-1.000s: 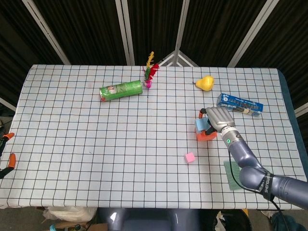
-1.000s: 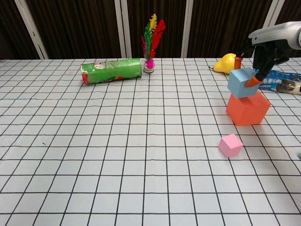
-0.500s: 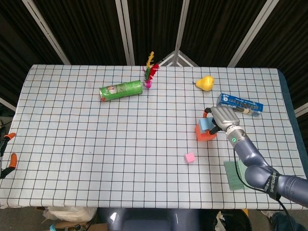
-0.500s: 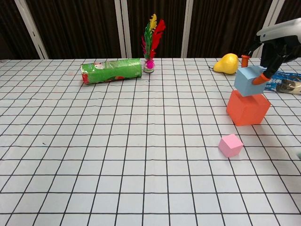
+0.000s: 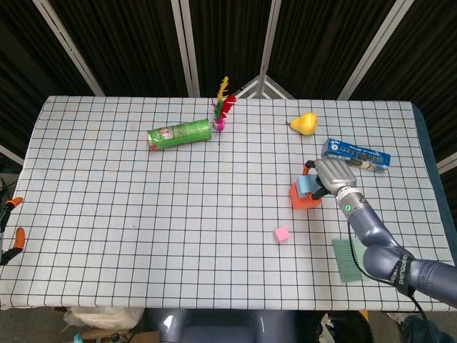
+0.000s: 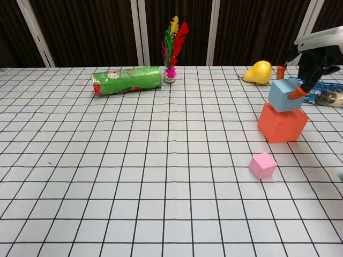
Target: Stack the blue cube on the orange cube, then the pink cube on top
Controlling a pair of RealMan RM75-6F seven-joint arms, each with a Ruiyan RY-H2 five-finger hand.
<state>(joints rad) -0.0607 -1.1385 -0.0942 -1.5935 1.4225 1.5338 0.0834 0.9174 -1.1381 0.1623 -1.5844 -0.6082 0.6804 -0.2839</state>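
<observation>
One step is under way: the blue cube (image 6: 286, 95) is held by the right robot hand (image 6: 312, 63) on the orange cube (image 6: 282, 123), so release comes next, then the pink cube (image 6: 262, 165) nearby on the bench (image 6: 134, 176).

It looked like a robotics test lab. A table (image 5: 107, 214) under a grid-printed cloth stood against black curtains (image 6: 80, 32) behind and left of the right hand (image 5: 330, 177); odd props lay scattered beyond it.
</observation>
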